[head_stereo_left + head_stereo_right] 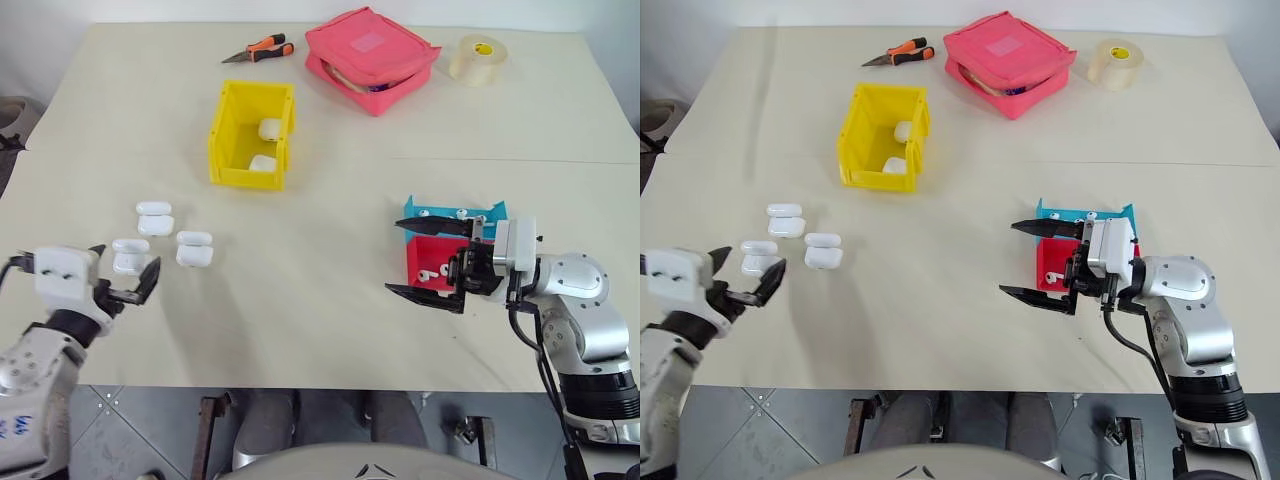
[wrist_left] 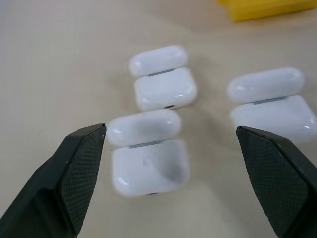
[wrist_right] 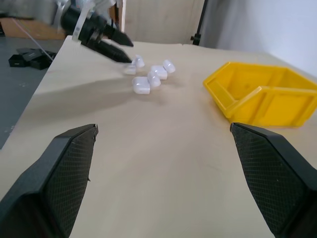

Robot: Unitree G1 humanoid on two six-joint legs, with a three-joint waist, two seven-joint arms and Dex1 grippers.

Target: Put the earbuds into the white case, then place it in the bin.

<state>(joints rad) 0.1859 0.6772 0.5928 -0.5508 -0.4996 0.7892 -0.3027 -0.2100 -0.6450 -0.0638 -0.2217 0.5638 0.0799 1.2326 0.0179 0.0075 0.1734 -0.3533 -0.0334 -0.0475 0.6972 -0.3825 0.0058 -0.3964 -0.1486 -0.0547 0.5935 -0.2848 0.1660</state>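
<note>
Hovering wide open, the left gripper [image 1: 125,272] frames an open white case [image 2: 148,158]. Right gripper [image 1: 432,260] waits empty-jawed near the earbuds [image 1: 430,272]; I'd expect it must pinch one next.

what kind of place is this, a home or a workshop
Likely a lab or workshop test bench: a plain beige table holding a bright yellow plastic bin, orange-handled pliers, and a roll of tape.
</note>
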